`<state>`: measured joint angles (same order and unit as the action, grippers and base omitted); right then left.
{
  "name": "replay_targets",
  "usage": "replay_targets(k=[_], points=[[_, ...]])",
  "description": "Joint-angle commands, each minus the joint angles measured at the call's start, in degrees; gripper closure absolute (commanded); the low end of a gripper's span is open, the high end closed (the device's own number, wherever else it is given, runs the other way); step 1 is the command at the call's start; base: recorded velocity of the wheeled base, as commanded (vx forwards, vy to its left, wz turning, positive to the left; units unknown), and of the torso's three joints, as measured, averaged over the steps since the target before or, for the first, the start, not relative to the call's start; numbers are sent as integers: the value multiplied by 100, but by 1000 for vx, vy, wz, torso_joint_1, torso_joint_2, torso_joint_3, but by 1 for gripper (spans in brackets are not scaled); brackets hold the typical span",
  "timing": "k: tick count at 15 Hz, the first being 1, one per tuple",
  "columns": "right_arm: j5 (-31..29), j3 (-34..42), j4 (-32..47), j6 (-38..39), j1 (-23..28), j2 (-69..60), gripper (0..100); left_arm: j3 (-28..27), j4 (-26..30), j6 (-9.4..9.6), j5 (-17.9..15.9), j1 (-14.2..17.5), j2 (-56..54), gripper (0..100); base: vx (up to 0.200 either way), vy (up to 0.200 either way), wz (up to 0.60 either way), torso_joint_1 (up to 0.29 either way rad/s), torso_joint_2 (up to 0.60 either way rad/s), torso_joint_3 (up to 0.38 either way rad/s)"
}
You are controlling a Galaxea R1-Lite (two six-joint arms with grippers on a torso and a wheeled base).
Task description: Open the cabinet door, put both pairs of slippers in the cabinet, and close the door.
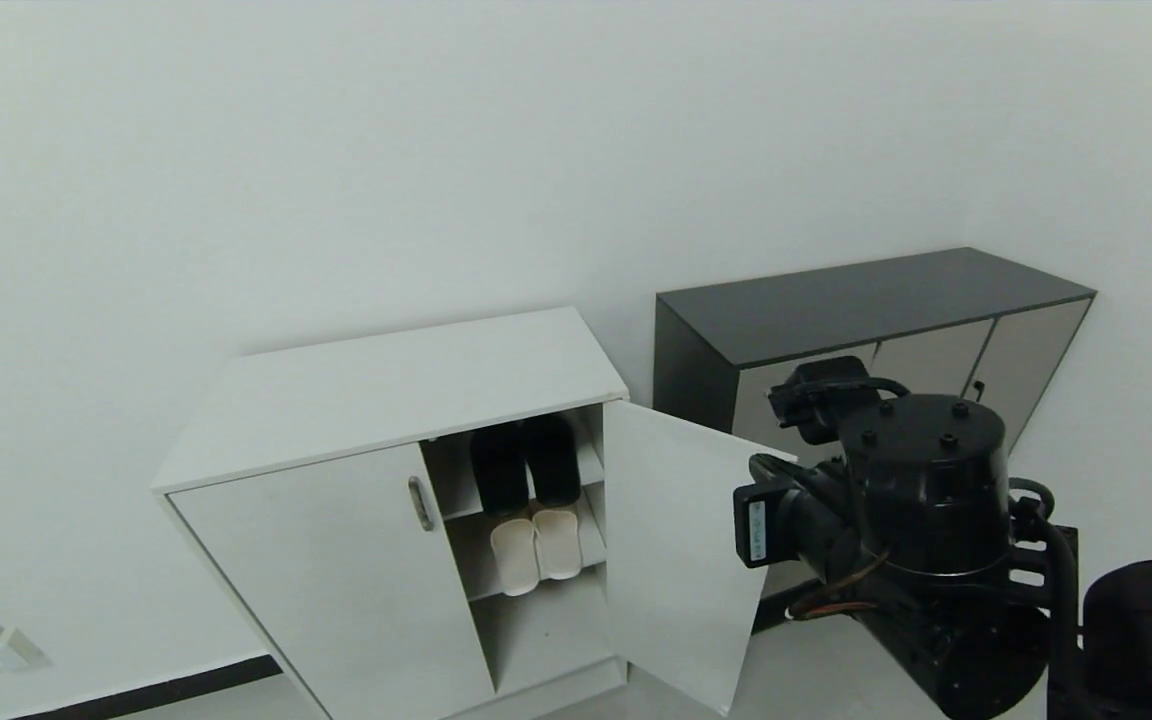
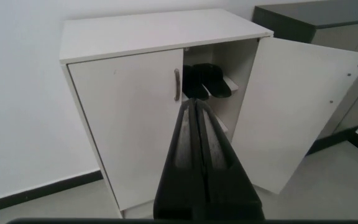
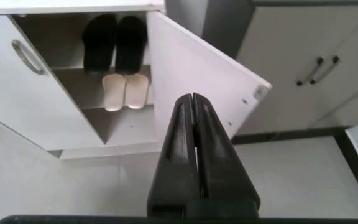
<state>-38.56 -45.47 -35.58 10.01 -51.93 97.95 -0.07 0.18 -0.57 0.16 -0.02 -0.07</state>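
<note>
— Where do the slippers sit?
— Black pair [image 1: 526, 465] above, white pair [image 1: 536, 545] below, both inside the cabinet [image 1: 386, 380]. Its door [image 1: 676, 540] stands open, so I judge only closing remains.
— And your grippers?
— My left gripper [image 2: 196, 109] and right gripper [image 3: 192, 99] are both closed and empty. The right points at the door, not yet placed to push.

My left gripper [image 2: 196, 106] and my right gripper [image 3: 193, 98] are both plain black. The cabinet [image 1: 386, 385] before me is white all over, and its door [image 1: 676, 550] is the same unpatterned white. The handle [image 1: 421, 503] is dull silver-grey. Inside I see the black slippers [image 1: 526, 462] and the cream slippers [image 1: 536, 545]. The side cabinet [image 1: 866, 300] has a charcoal top and pale grey-beige fronts. The wall [image 1: 436, 150] is white, with a black skirting strip [image 1: 156, 690].
</note>
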Motion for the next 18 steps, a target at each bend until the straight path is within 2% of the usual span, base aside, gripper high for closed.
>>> replay_targets(k=[1, 3, 7, 14, 16, 18], points=[[41, -94, -45, -104, 324, 75, 100, -1, -1, -4, 2, 2, 7, 100, 0, 0, 0, 0, 0, 0], [384, -331, 8, -104, 614, 110, 100, -1, -1, -4, 2, -6, 7, 100, 0, 0, 0, 0, 0, 0], [665, -1456, 711, -8, 1511, 787, 100, -1, -1, -13, 2, 2, 7, 100, 0, 0, 0, 0, 0, 0], [1834, -2669, 737, 168, 2469, 2026, 100, -1, -1, -13, 2, 2, 7, 100, 0, 0, 0, 0, 0, 0], [2221, -2871, 746, 353, 2662, 2281, 100, -1, -1, -13, 2, 2, 7, 100, 0, 0, 0, 0, 0, 0], [2362, -3020, 737, 361, 2803, 2545, 100, -1, -1, -13, 2, 2, 7, 100, 0, 0, 0, 0, 0, 0]])
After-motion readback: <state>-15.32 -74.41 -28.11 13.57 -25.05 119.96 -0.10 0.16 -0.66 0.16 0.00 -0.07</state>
